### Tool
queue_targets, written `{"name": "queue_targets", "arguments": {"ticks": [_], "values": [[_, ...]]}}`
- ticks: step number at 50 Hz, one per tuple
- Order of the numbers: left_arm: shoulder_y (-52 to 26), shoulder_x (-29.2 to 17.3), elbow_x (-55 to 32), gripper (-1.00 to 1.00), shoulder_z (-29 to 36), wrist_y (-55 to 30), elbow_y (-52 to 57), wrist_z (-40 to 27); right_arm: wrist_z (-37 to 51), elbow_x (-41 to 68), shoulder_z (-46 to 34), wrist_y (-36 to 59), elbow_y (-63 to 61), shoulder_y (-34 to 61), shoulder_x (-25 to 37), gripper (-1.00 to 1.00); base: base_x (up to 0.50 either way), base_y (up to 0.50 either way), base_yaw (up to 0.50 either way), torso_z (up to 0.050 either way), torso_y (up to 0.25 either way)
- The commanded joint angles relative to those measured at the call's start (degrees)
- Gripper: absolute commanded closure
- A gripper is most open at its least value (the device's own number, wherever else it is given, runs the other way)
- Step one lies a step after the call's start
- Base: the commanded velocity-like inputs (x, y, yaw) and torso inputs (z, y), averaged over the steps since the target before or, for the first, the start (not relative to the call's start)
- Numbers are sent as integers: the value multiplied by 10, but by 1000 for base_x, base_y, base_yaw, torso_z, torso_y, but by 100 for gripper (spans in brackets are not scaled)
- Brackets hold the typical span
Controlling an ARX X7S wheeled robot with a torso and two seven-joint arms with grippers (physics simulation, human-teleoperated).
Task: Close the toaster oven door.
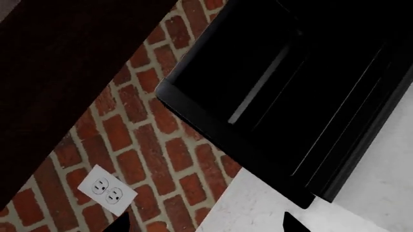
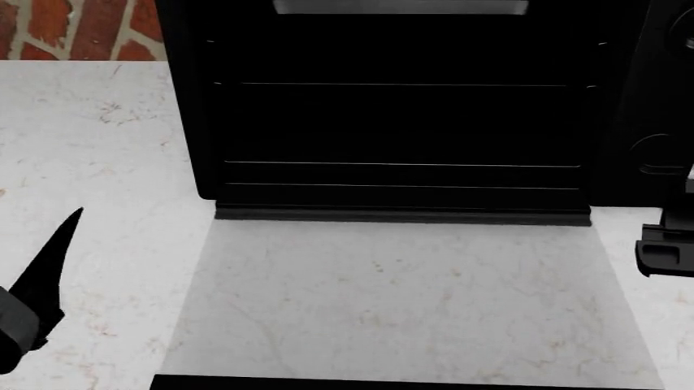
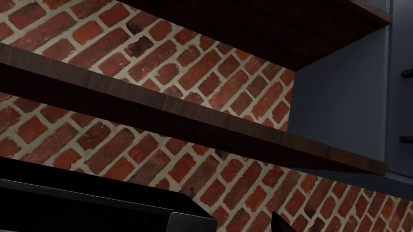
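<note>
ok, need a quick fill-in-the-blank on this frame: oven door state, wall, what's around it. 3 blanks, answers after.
1. The toaster oven door lies folded ____, flat over the counter.
2. The wall beside the toaster oven is red ____.
3. A white ____ is mounted on that wall.

Missing words: down (open); brick; outlet

I count one toaster oven, one open toaster oven door, two wooden shelves, one wall outlet.
</note>
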Motion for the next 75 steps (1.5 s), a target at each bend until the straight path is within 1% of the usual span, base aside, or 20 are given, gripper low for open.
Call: {"name": "queue_targets", "arguments": {"ticks": [1,4,5,6,9,16,20,23,25,33,36,41,46,53,58,65,69,75], "values": [[-32,-120,121,-100,95,99,-26,105,8,8,5,-11,0,-10,8,-100,0,0,0,0,0],[-42,-147,127,-100,108,109,-24,144,12,12,3,-12,0,-10,11,-100,0,0,0,0,0],[-43,-150,121,-100,106,104,-20,151,14,14,2,-11,0,-9,12,-100,0,0,0,0,0],[-48,-162,120,-100,113,113,-18,173,11,9,2,-15,1,-13,11,-100,0,0,0,0,0],[-52,-173,127,-100,127,139,-27,192,11,6,3,-20,0,-20,11,-100,0,0,0,0,0],[-53,-186,159,-100,153,186,-42,208,11,0,-3,-30,3,-24,12,-100,0,0,0,0,0],[-51,-181,170,-100,168,214,-50,208,9,4,22,-35,-2,-48,14,-100,0,0,0,0,0],[-46,-179,183,-100,177,224,-50,207,4,-4,24,-42,-2,-59,11,-100,0,0,0,0,0],[-49,-174,187,-100,182,231,-55,208,4,-8,23,-46,-1,-63,10,-100,0,0,0,0,0],[-68,-126,213,-100,212,269,-117,201,13,0,30,-52,-3,-76,16,-100,0,0,0,0,0],[-76,-106,224,-100,228,312,-176,182,17,6,32,-53,-3,-77,20,-100,0,0,0,0,0],[-90,-83,233,-100,241,340,-221,173,25,9,25,-56,-3,-77,25,-100,0,0,0,0,0],[-122,-46,250,-100,259,367,-268,173,26,13,43,-60,-5,-95,31,-100,0,0,0,0,0],[-143,-21,258,-100,273,384,-302,174,34,15,35,-67,-2,-94,37,-100,0,0,0,0,0],[-159,1,263,-100,284,403,-334,171,39,23,46,-69,-5,-104,43,-100,0,0,0,0,0],[-175,18,265,-100,293,418,-357,172,39,12,40,-80,-3,-115,41,-100,0,0,0,0,0],[-188,29,273,-100,304,442,-382,168,44,23,56,-81,-6,-125,47,-100,0,0,0,0,0],[-199,37,282,-100,322,471,-398,173,47,39,99,-90,-12,-161,54,-100,0,0,0,0,0]]}}
